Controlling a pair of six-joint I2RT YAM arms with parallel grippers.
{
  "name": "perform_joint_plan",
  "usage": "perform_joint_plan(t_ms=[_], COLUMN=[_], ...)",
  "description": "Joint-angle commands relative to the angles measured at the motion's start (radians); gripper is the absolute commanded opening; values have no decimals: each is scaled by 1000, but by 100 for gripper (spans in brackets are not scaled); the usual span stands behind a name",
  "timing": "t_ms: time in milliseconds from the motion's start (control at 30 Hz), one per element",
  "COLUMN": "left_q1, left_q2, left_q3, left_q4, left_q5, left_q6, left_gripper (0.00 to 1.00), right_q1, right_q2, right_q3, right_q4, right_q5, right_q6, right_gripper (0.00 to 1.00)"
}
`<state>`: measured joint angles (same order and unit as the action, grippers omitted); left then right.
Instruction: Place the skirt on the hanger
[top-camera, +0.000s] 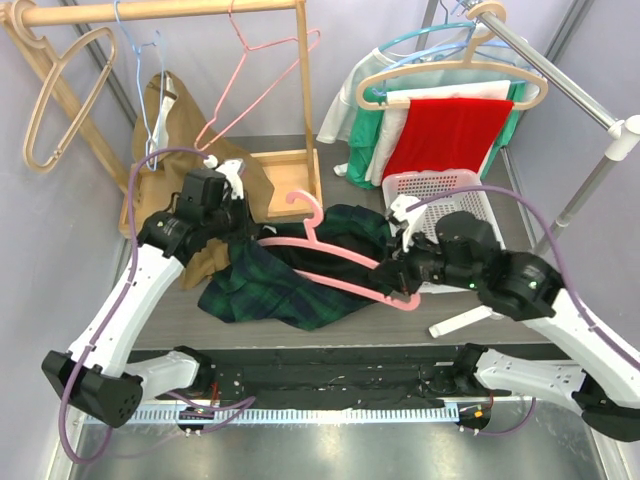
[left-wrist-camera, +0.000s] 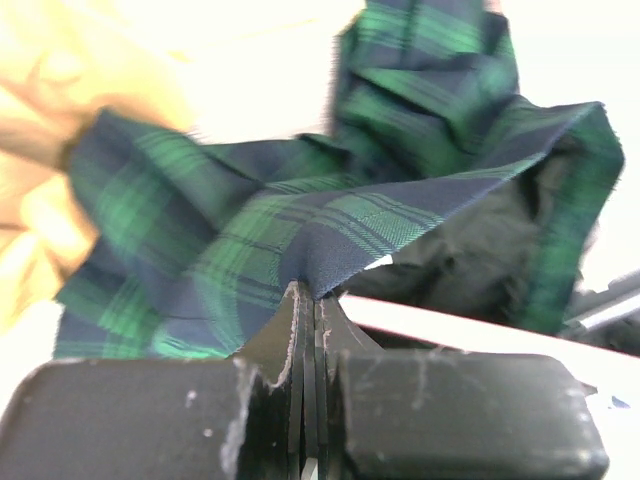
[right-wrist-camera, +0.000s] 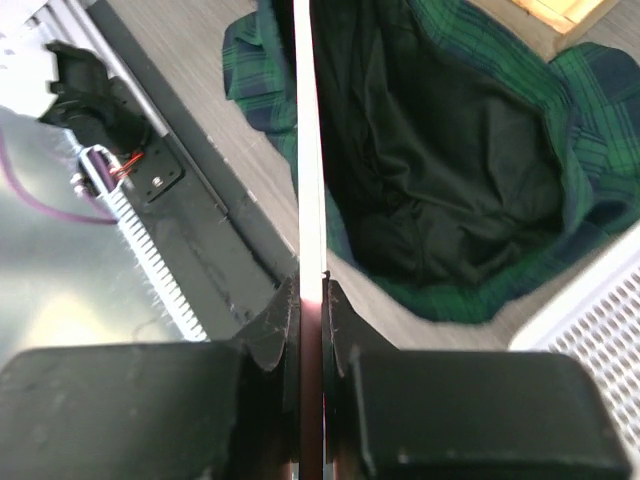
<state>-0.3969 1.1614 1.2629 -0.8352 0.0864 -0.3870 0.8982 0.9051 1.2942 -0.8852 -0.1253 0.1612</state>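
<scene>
A dark green and navy plaid skirt (top-camera: 290, 280) lies crumpled in the middle of the table. A pink plastic hanger (top-camera: 335, 262) lies across it, hook toward the back. My left gripper (top-camera: 238, 232) is shut on a fold of the skirt's edge (left-wrist-camera: 330, 240) and lifts it; the pink hanger bar (left-wrist-camera: 480, 335) passes just beside its fingers. My right gripper (top-camera: 402, 268) is shut on the hanger's right end (right-wrist-camera: 309, 180), with the skirt's dark lining (right-wrist-camera: 440, 170) ahead of it.
A wooden rack (top-camera: 160, 12) with hangers (top-camera: 60, 95) and a tan garment (top-camera: 165, 120) stands back left. A white basket (top-camera: 445, 195) and a metal rail (top-camera: 560, 75) with green, white and red clothes (top-camera: 445, 135) stand back right. A white stick (top-camera: 462, 322) lies near my right arm.
</scene>
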Motion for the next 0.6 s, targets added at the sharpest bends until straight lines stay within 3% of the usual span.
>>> perform_joint_plan(t_ms=[0, 100, 367, 400, 433, 567], left_q1=[6, 4, 6, 4, 6, 4], left_q2=[-72, -100, -121, -123, -124, -143], left_q3=[47, 15, -56, -62, -63, -36], left_q4=[63, 85, 154, 148, 142, 91], left_q5=[173, 225, 564, 596, 610, 592], left_q6=[34, 53, 103, 120, 140, 227], left_gripper=[0, 0, 0, 5, 19, 52], right_q1=[-2, -2, -1, -2, -1, -1], right_q2=[-55, -97, -90, -95, -100, -133], right_q3=[-209, -366, -556, -564, -578, -607], right_q4=[395, 656, 934, 960, 971, 1006], right_q5=[54, 90, 95, 92, 93, 99], right_q6=[23, 63, 92, 98, 97, 97], right_gripper=[1, 1, 1, 1, 1, 1])
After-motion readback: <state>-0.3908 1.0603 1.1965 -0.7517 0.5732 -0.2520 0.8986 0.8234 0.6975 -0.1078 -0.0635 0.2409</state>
